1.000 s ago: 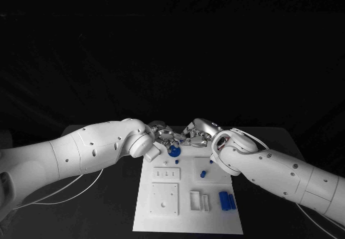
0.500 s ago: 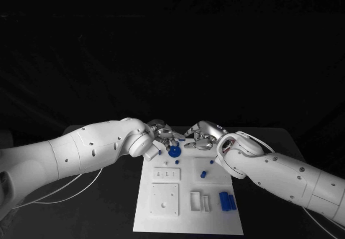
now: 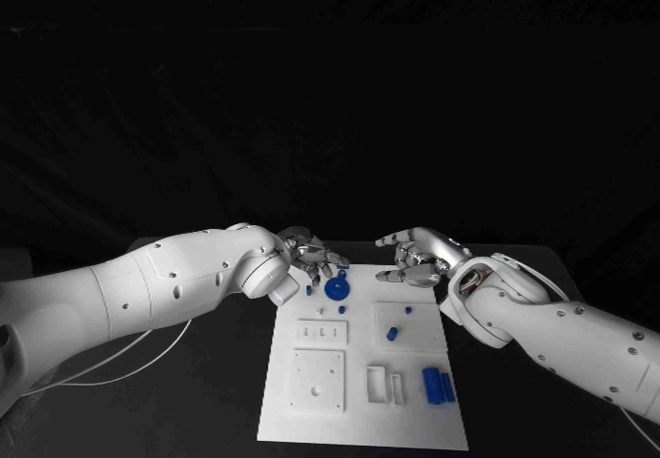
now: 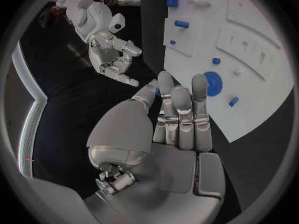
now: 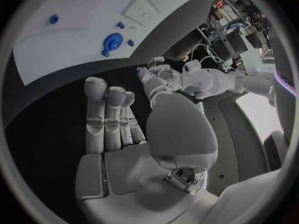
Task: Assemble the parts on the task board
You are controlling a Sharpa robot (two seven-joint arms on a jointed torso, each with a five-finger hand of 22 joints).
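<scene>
The white task board (image 3: 319,420) lies in the middle of the table. A blue gear-shaped disc (image 3: 337,288) sits near its far edge, with a small blue part (image 3: 311,288) beside it. My left hand (image 3: 314,256) hovers just beyond the board's far left corner. Its fingers (image 4: 181,102) lie straight and together, and a small blue piece (image 4: 157,91) shows pinched between thumb and finger. My right hand (image 3: 413,258) hovers at the board's far edge, near the right corner, with nothing in its palm (image 5: 134,159). The right wrist view shows the left hand (image 5: 159,79) above the black table.
More blue parts lie on the board: a short peg (image 3: 391,334), a small stud (image 3: 408,308), another stud (image 3: 341,310) and two cylinders (image 3: 435,385) at the near right. White raised blocks (image 3: 317,380) take up the board's near left. Black table flanks it.
My right hand has drawn back to the right, away from the gear where both hands met. My left hand has moved only slightly and is still near the gear.
</scene>
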